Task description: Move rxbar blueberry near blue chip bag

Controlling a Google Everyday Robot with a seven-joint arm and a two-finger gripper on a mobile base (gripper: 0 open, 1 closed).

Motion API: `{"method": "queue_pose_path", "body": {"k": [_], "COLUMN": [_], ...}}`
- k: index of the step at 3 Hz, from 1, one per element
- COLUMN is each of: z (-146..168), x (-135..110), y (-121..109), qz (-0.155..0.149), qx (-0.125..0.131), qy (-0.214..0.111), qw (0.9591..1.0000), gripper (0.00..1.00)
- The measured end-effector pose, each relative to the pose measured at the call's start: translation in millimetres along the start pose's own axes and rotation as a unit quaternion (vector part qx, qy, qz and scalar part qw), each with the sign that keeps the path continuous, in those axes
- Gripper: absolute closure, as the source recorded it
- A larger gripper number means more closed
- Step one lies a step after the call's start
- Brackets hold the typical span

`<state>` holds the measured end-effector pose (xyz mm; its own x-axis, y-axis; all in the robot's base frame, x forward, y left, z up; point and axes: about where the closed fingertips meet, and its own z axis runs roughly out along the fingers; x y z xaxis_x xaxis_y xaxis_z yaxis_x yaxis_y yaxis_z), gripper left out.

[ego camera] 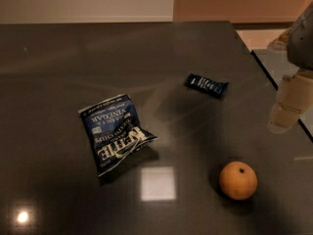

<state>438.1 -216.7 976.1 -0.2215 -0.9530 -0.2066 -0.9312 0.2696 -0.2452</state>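
Risks first. The small flat navy-wrapped rxbar blueberry (206, 85) lies flat on the dark glossy table (58, 58), right of and behind the large crumpled dark blue foil chip bag (115, 131), well apart from it. The bar is thin and low, so a grasp that comes in high would likely close on nothing. One that comes in too low could scrape the top and skid the bar away. The wrapper looks slick, so it may slip out mid-carry.

The round orange fruit (238, 180) sits right of the bag and nearer the camera. A low sweep toward the bag could clip it, and it would roll. The bag itself is light and puffed up. Setting the bar down too close could shove the bag or land the bar on top of it. Bar and bag are similar in colour, so there's some mix-up risk.

Pose: the pale gripper (284, 112) hangs far right of the bag, past the bar, over the table's right edge, pointing roughly down. It is not touching anything. It's wide open. Nothing is visibly held. The task looks not yet started, with the reach to the bar next.
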Motion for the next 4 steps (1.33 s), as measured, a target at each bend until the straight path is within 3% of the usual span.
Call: {"method": "queue_pose_path", "body": {"k": [2, 4], "z": [2.6, 42.5], "x": [-5.2, -22.4], "y": [-7.2, -45.0], "qz": [-0.002, 0.019], "qx": [-0.001, -0.013], "qy": [-0.014, -0.093], "qw": [0.9999, 0.9954], "gripper": [0.0, 0.0]}}
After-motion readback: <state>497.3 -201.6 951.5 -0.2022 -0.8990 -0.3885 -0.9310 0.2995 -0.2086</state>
